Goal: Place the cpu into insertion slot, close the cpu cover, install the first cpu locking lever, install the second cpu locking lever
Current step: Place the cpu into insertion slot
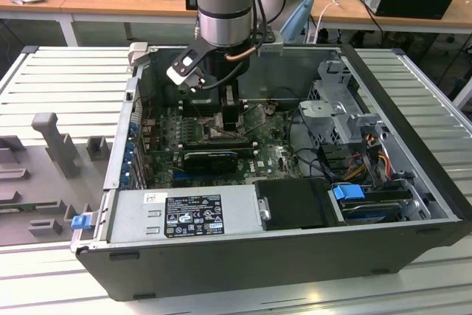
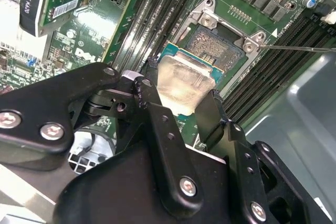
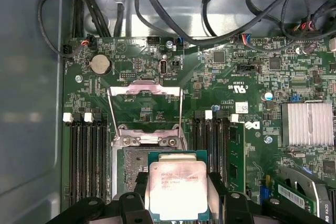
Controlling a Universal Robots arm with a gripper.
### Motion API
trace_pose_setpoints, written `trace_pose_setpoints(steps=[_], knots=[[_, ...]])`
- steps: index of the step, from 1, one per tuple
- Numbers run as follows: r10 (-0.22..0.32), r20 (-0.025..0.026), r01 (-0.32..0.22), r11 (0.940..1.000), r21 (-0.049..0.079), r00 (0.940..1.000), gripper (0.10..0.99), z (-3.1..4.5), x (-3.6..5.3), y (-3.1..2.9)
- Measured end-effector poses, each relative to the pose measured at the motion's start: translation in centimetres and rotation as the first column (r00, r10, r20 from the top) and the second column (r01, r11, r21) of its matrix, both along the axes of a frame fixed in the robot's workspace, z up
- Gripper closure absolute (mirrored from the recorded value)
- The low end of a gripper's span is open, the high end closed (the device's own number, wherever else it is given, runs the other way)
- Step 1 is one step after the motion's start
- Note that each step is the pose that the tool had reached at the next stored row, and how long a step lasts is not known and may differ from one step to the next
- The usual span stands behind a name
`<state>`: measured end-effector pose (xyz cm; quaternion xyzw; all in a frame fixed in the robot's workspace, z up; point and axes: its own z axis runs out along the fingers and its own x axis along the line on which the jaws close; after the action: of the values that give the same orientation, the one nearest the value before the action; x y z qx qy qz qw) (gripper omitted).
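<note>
Two fingers (image 2: 157, 121) of the end effector (image 2: 181, 100) pinch the cpu (image 2: 184, 80) by opposite edges, just over the insertion slot (image 2: 215, 43). Beyond the slot, the cpu cover (image 3: 144, 88) stands flipped open, leaving the socket free.

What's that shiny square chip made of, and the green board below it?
The chip looks like metal on top: pale, silvery, dully reflecting light. The board looks like hard, glossy green plastic or similar, with tiny metal parts.
</note>
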<state>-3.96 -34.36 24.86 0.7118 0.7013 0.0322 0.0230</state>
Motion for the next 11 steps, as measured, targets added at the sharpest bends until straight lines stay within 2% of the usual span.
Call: trace_pose_setpoints(steps=[11], knots=[[0.0, 0.0001, 0.0, 1.0, 0.0, 1.0, 0.561, -0.66, -0.01, 0.02]])
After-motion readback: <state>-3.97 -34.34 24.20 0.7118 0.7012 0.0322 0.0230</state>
